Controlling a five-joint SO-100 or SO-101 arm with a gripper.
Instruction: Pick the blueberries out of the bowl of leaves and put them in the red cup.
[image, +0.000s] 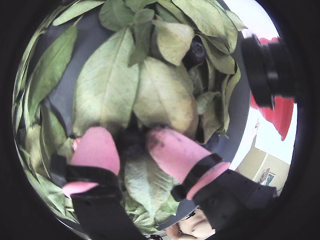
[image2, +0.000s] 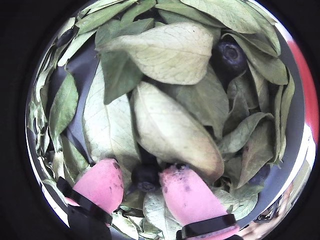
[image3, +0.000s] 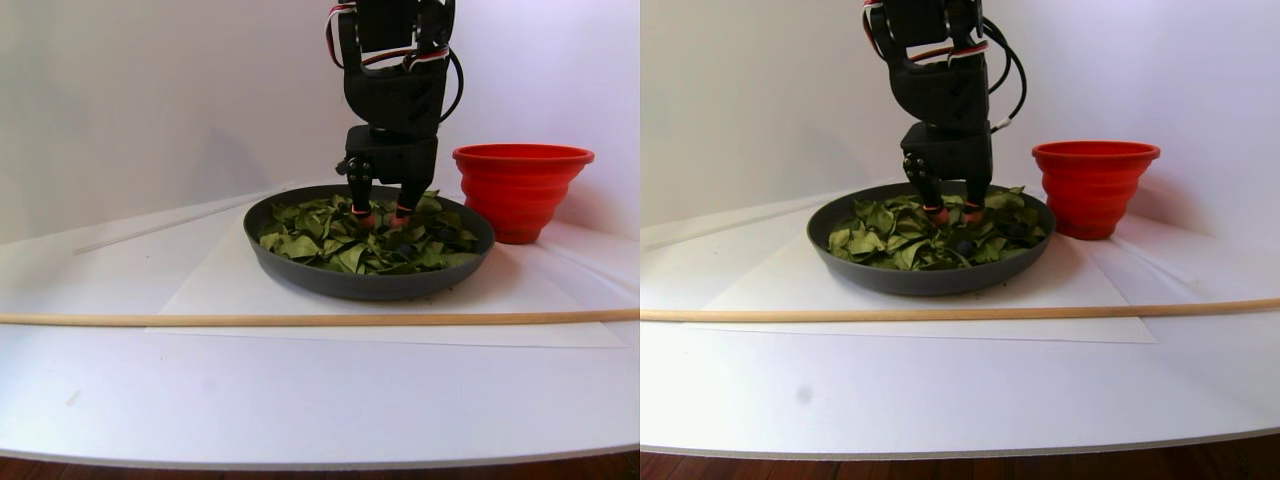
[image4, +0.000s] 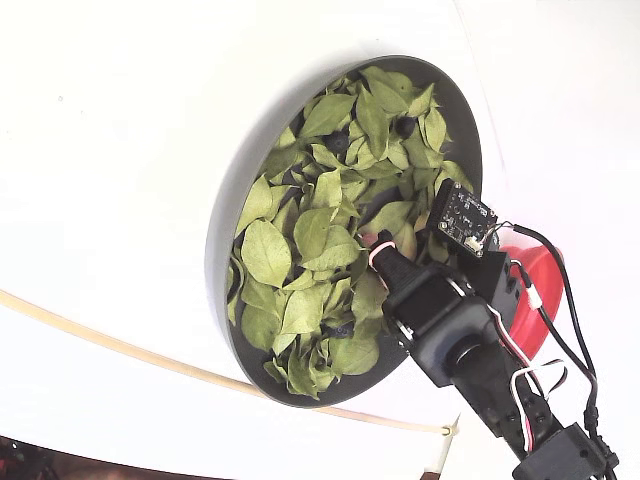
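Wrist view: gripper (image2: 146, 182) pink tips straddling blueberry (image2: 145, 176) (not clamped yet) among leaves (image2: 170, 130), bowl (image4: 222, 230).

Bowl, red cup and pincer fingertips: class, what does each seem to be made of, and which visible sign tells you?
The bowl: probably plastic or coated metal; dark grey, even matte wall.
The red cup: likely soft plastic or silicone; bright, uniform, stepped folding-style sides.
The pincer fingertips: seemingly rubbery pink covers; dull, rounded, dark-smudged, straddling a blueberry.
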